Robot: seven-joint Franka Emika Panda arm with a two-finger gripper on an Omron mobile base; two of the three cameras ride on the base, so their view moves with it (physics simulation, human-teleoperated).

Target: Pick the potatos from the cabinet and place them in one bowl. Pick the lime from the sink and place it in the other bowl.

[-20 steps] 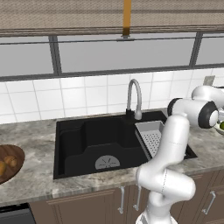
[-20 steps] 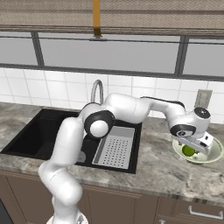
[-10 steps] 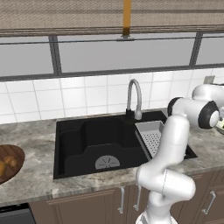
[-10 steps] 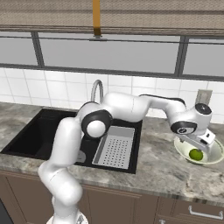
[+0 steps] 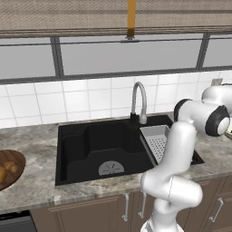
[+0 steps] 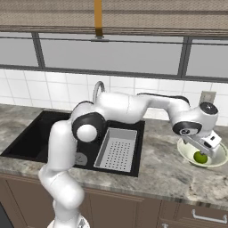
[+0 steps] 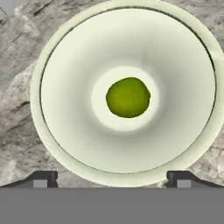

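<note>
Gripper point(image 7: 112, 177) tips cropped; lime point(image 7: 128, 97) in bowl point(image 7: 65, 131).

We see a glossy white arm point(image 6: 129, 107) of rounded tubular links, with dark grey joint caps, a boxy white hand and two small dark fingertips point(image 7: 43, 178).

The wooden bowl point(image 5: 8, 168) is chopped off by the left edge, potatos point(image 5: 10, 167) only partly showing; the pale bowl point(image 5: 228, 135) is barely visible behind the arm.
</note>
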